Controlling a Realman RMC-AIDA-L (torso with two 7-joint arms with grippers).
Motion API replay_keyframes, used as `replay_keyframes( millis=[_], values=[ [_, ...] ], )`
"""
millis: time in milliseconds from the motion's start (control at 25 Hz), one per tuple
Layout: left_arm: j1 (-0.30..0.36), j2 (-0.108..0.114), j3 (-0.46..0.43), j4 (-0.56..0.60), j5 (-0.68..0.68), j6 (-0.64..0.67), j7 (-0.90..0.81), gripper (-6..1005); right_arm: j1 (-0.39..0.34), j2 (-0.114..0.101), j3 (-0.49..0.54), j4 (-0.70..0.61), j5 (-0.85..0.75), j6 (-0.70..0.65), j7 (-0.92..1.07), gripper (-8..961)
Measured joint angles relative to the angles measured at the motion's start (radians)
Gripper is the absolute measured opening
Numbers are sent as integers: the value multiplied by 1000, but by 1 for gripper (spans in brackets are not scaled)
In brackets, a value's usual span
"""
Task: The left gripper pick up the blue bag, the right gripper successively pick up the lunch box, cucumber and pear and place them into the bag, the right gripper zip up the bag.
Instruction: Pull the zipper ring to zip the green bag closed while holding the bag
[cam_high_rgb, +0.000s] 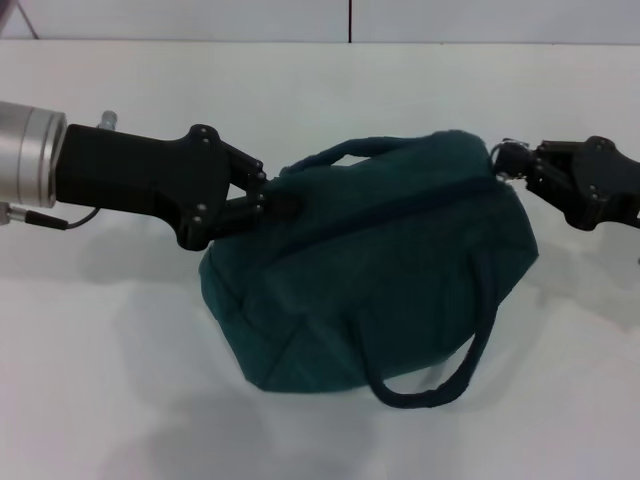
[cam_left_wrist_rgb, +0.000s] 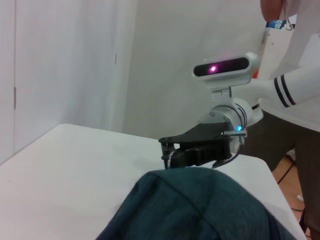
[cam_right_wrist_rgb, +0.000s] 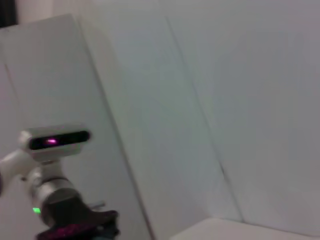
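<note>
Nearest the camera, one cord handle (cam_high_rgb: 440, 385) is draped down the bag's (cam_high_rgb: 380, 280) front on the white table (cam_high_rgb: 120, 400). The bag's left end is pinched by the left gripper (cam_high_rgb: 262, 195), fingers narrow on fabric. At its right end the zip ring is clamped by the right gripper (cam_high_rgb: 508, 160).

1. A pale wall (cam_right_wrist_rgb: 210, 100) fills most of the right wrist view, crossed by slanting panel seams.
2. Low in one corner stands a white camera head (cam_right_wrist_rgb: 55, 138) with a dark front strip and a pink-magenta light.
3. Below the camera head sits a silver cylindrical wrist (cam_right_wrist_rgb: 52, 192) with a small green light.
4. The left gripper (cam_right_wrist_rgb: 80, 225) shows only as a black body joined to that wrist; its fingers are cut off.
5. A sliver of white table (cam_right_wrist_rgb: 240, 231) shows at the edge.
</note>
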Motion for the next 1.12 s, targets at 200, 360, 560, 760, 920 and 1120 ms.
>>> replay_keyframes(
  millis=[200,360,560,760,920,1120],
  values=[
    [-2,1,0,-37,6,-13,30,51,-10,2,2,-1,0,92,-5,10],
    [-3,2,0,-45,12,-23,31,51,-11,0,-5,3,-3,148,-6,11],
    [-2,5,0,-46,15,-27,31,66,-9,10,-6,3,-32,217,-10,11],
    [-3,3,0,-46,23,-35,31,81,0,21,-18,3,-70,271,-10,11],
    [-3,2,0,-46,24,-36,31,92,22,24,-53,28,-76,318,-4,11],
    [-2,0,0,-46,24,-36,31,107,44,24,-60,53,-78,337,-4,11]
  ],
)
